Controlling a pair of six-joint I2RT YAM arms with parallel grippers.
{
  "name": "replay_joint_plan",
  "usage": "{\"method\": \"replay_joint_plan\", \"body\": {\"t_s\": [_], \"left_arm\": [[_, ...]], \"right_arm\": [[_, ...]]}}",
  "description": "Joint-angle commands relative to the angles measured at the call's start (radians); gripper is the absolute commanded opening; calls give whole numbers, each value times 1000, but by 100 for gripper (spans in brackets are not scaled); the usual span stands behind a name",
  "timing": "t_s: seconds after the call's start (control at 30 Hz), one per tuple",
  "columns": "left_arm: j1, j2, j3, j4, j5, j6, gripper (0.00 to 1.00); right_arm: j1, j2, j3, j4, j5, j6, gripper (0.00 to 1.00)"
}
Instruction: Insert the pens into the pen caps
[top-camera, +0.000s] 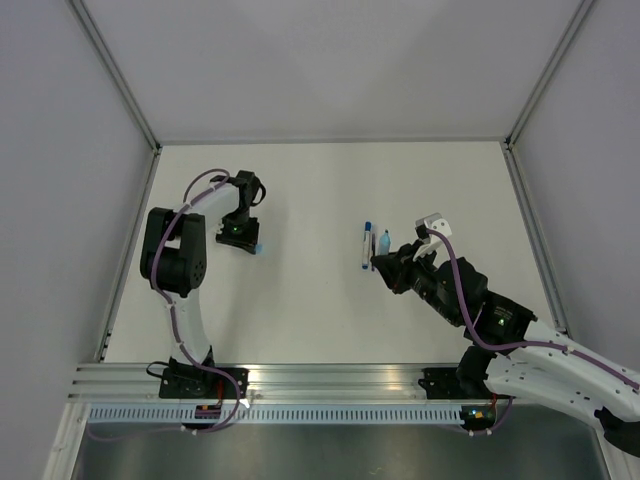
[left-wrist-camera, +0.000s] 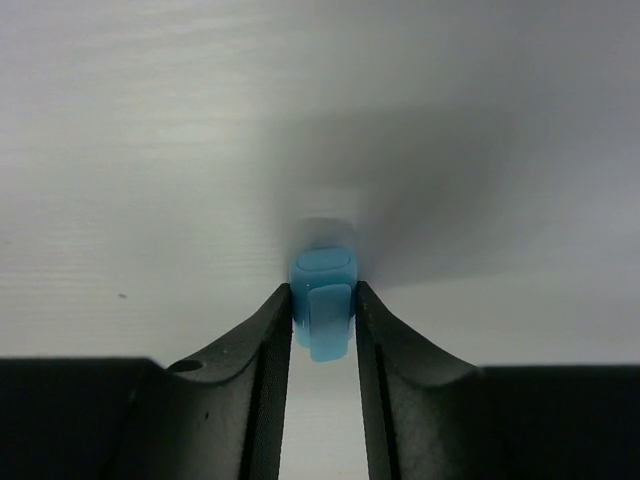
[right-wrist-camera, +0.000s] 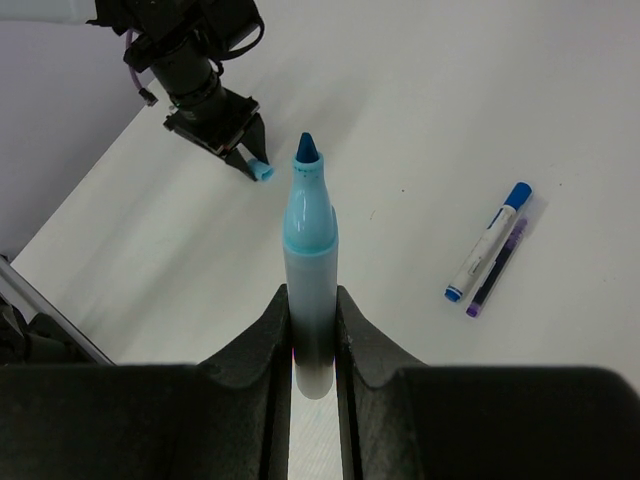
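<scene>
The light blue cap is pinched between the two fingers of the left gripper, which is closed on it, and part of the cap sticks out past the fingertips. It is low over the table; I cannot tell if it touches. The light blue pen is clamped by the rear part of its barrel in the right gripper, with the dark blue tip bare and pointing away from the fingers. In the right wrist view the pen's long axis aims a little to the right of the cap, so tip and cap are not in one line. From above, the cap is on the left side of the table and the pen is right of the middle, well apart, each arm nearer to its own piece. I judge that the joining depends on the cap's open end facing the tip; which end is open is not visible. Near the right gripper lie a white pen with a blue cap and a thin dark pen, side by side. The table is white and smooth, closed in by pale walls.
</scene>
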Motion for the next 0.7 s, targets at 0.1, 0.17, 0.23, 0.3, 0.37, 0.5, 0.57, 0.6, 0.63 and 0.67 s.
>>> {"method": "replay_joint_plan", "body": {"t_s": [0.1,0.17,0.23,0.3,0.37,0.5,0.57,0.6,0.63,0.67], "left_arm": [[7,-80,-163,-33,-58,53,42],[7,-67,-165,-36,-52,61,45],[7,-45,-159,-36,-41,68,49],[7,-31,-159,-33,-29,73,50],[7,-30,-163,-19,-27,76,50],[7,-36,-179,-20,-47,64,49],[7,-45,-188,-5,-49,64,48],[7,-48,-205,1,-49,59,47],[7,-51,-217,12,-46,58,47],[7,-63,-226,25,-44,56,46]], "right_arm": [[-1,-8,-3,32,61,-13,0],[-1,-10,-4,32,67,-13,1],[-1,-8,-4,32,68,-13,1],[-1,-7,-4,30,70,-13,1],[-1,-8,-1,30,67,-13,1],[-1,-19,-1,27,62,-13,1],[-1,-25,-3,29,64,-11,1],[-1,-27,-3,29,65,-13,1],[-1,-25,-3,29,65,-11,1],[-1,-27,-6,27,67,-13,1]]}}
